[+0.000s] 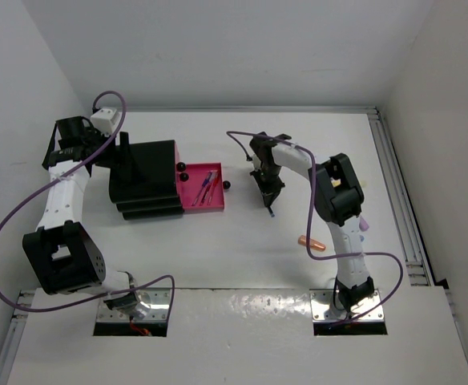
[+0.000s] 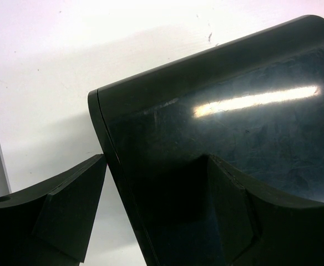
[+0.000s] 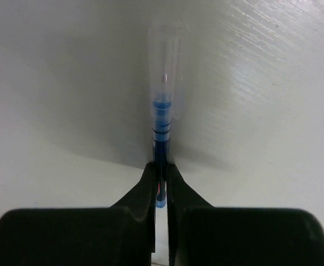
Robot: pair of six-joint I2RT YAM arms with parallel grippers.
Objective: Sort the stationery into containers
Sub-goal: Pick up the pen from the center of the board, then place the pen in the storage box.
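Note:
The black stepped box (image 1: pixel 147 178) stands left of centre, its lowest pink drawer (image 1: pixel 215 201) pulled out. A slim blue and a red pen (image 1: pixel 206 185) lie in the drawer. My left gripper (image 1: pixel 127 160) is open at the box's far left corner. In the left wrist view its jaws (image 2: pixel 157 166) straddle the edge of the glossy black box (image 2: pixel 223 116), with a gap beside the left finger. My right gripper (image 1: pixel 268 196) is shut on a blue pen (image 1: pixel 271 210) right of the drawer. The pen (image 3: pixel 162 133), under a clear cap, juts out from the shut gripper (image 3: pixel 161 169).
An orange highlighter (image 1: pixel 312 242) lies on the table beside the right arm. A pink marker (image 1: pixel 363 225) shows at the right arm's far side. Round black knobs (image 1: pixel 226 186) mark the drawer fronts. White walls enclose the table, with a rail (image 1: pixel 398 200) along the right.

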